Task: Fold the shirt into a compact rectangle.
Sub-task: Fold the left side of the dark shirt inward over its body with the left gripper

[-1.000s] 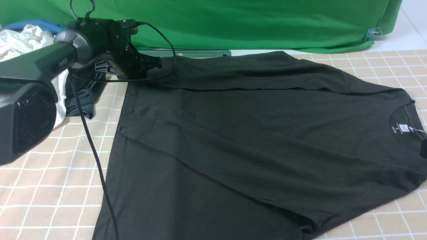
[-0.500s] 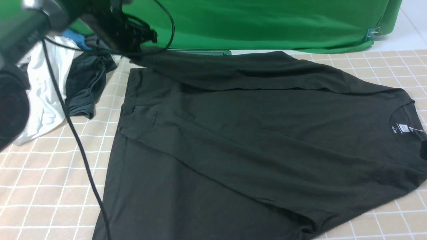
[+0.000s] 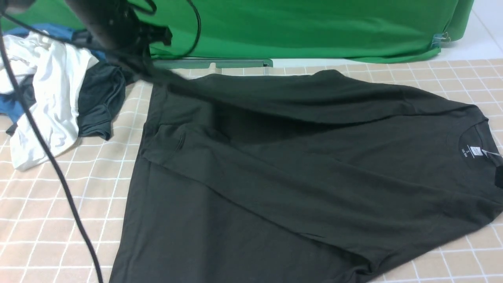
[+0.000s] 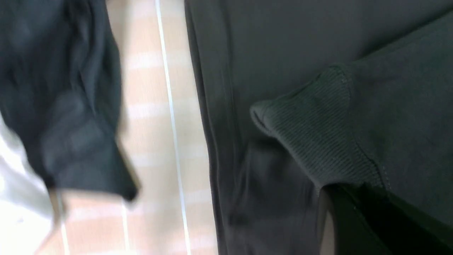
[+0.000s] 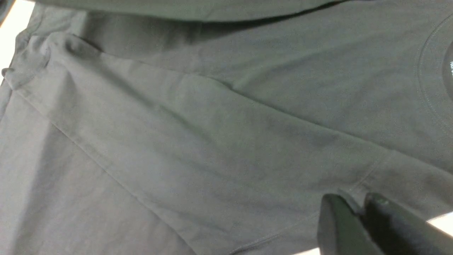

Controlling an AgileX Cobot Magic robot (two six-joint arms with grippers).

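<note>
Left gripper (image 3: 149, 43) is clamped on the ribbed edge of the shirt (image 3: 314, 165), lifted near the tabletop (image 3: 59, 220) far left corner. Right gripper (image 5: 357, 209) looks part open above its edge by the collar. Shirt runs left to right, collar at the right edge, so I'd bring the far flap toward me; neck label (image 3: 476, 151) maybe says S, rest unreadable.

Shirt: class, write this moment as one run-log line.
left tool: shut on shirt cuff, cuff raised | right tool: part open above shirt | fold: not finished
</note>
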